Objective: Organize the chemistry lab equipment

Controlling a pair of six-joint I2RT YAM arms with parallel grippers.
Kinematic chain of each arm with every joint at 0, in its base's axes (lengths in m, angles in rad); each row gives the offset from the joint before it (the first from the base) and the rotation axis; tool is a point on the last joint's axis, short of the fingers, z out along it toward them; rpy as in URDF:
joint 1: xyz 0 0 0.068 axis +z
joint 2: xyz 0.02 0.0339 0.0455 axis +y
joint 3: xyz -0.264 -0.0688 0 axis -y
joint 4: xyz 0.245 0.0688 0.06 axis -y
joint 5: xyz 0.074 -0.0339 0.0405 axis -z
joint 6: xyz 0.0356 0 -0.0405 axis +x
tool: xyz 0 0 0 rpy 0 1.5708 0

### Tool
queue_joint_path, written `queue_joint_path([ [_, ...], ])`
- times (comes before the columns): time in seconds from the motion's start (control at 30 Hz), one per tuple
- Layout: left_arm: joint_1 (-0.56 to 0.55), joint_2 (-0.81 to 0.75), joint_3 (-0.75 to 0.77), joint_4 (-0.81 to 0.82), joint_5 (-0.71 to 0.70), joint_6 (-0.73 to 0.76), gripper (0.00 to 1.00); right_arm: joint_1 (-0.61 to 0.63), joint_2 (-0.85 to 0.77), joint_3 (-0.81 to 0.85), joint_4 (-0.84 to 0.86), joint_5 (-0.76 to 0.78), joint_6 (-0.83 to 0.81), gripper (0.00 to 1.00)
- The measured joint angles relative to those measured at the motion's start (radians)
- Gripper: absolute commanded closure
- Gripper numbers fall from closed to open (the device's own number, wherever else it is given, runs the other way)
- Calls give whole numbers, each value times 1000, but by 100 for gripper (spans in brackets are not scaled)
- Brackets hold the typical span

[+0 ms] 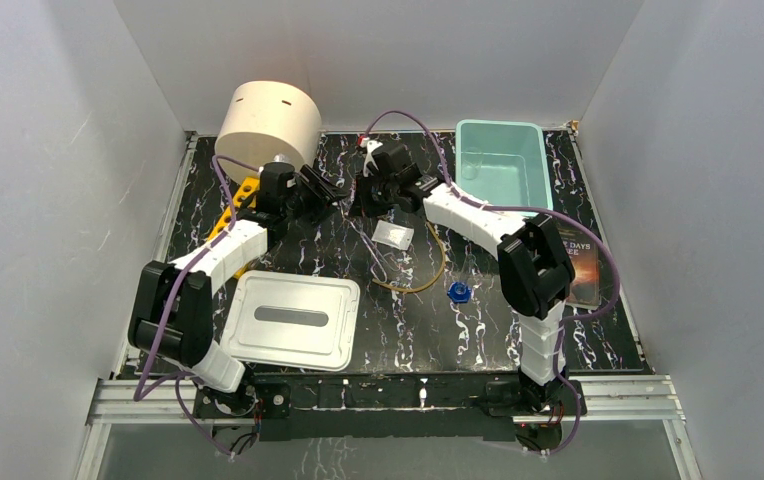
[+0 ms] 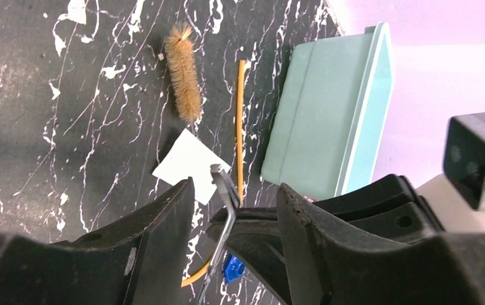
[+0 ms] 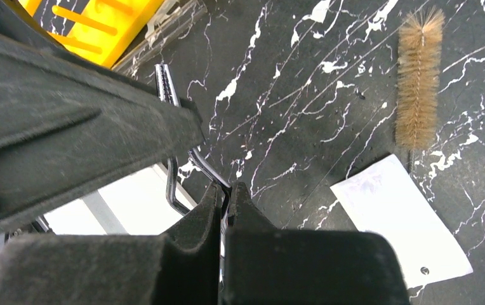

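Observation:
My right gripper [image 3: 226, 187] is shut on the metal tongs [image 3: 175, 121] and holds them above the table at the back middle [image 1: 358, 197]. My left gripper [image 2: 237, 184] is open, and the tongs [image 2: 226, 203] stand in the gap between its fingers without touching them. In the top view it faces the right gripper from the left [image 1: 330, 192]. The brush [image 2: 183, 73], white packet [image 2: 186, 162] and tan tube [image 2: 240, 127] lie on the table below. A blue cap [image 1: 459, 292] lies nearer the front. The yellow rack [image 1: 238, 200] is partly hidden by the left arm. The beaker is in the teal bin.
A teal bin [image 1: 501, 160] stands at the back right. The big cream cylinder [image 1: 270, 122] is at the back left. A white lid [image 1: 293, 320] lies at the front left. A dark book [image 1: 583, 265] lies by the right arm.

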Motion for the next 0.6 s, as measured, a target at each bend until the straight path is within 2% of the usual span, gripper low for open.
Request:
queue_joint_path([
  [0.1,0,2,0,29,-7,0,69,0,-10,-18,2,-3,0,100],
  [0.23,0,9,0,36,-8,9,79,-3,-23,-37,9,-4,-1,100],
  [0.3,-1,16,0,39,-5,11,79,-6,-30,-38,9,-9,-1,100],
  [0.4,-4,17,0,54,3,14,70,-12,-33,-38,10,-16,-1,100],
  [0.47,-6,18,0,59,14,14,71,-13,-33,-38,14,-21,-1,100],
  [0.53,-9,21,0,66,23,13,77,-13,-35,-38,18,-28,0,100],
  [0.6,-11,29,0,77,32,12,94,-14,-37,-38,19,-35,2,100],
])
